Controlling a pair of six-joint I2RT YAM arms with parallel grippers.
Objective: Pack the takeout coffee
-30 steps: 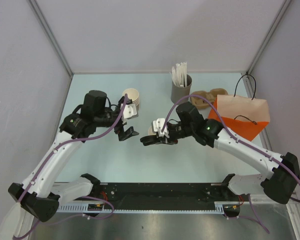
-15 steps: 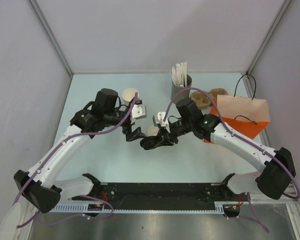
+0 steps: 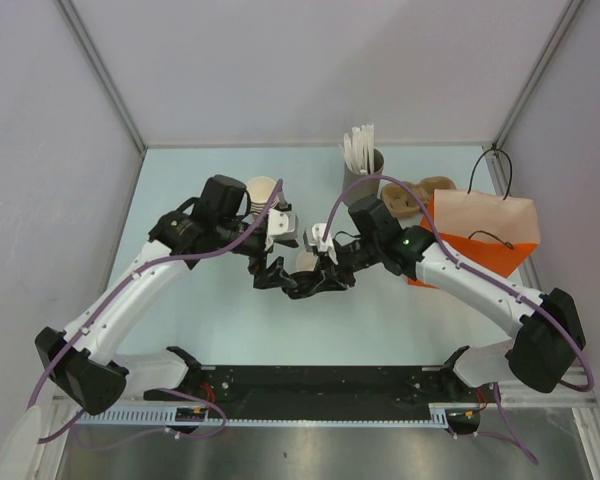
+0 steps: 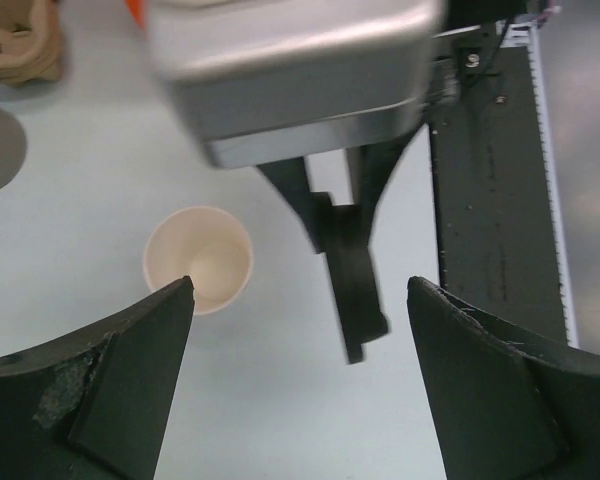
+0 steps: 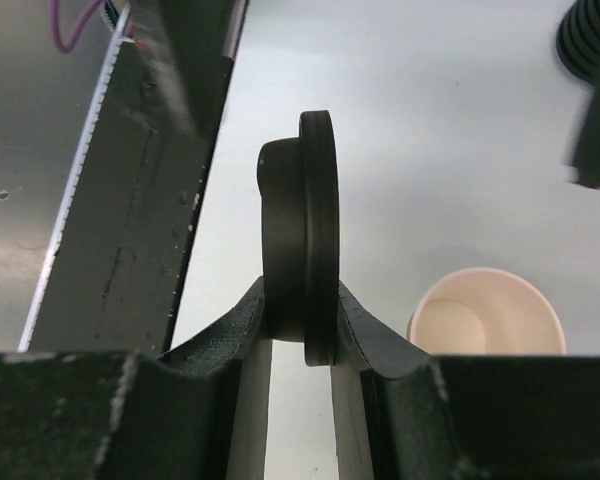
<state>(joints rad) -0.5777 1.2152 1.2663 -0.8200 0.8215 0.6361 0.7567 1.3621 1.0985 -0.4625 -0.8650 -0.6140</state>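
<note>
Pale table (image 3: 180, 180), grey walls | your left gripper (image 4: 300, 292) spread wide, holding nothing, lidless cup (image 4: 198, 260) just beside | your right gripper (image 5: 300, 335) clamps black lid (image 5: 315, 230) on edge.

You see a lid (image 5: 302, 265) of black plastic, matt and smooth — the open cup (image 4: 198, 258) is paper, pale and smooth inside. The left gripper's fingers (image 4: 90, 390) look like dull black plastic (one scuffed grey), and the bag (image 3: 480, 238) is creased orange paper.
</note>
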